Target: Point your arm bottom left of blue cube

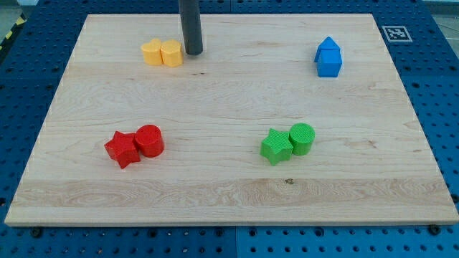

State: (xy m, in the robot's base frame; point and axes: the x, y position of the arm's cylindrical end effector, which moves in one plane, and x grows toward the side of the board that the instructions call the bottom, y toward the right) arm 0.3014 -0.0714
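the wooden surface (229, 186) carries four clusters. the arm has no jaws, so there is nothing to be apart or together; it ends in a dark rod whose tip (193, 53) rests at the far left, just right of the yellow blocks (162, 53). the blue cube (329, 63), joined to a blue pointed block (327, 46), sits far right, well apart from the tip. the target spot lies just near-left of the cube, so the move likely runs rightward. nearer lie the red star (122, 149) and red cylinder (150, 140), green star (276, 147) and green cylinder (302, 138).

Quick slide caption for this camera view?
My tip rests beside the yellow blocks, far left of the blue block.
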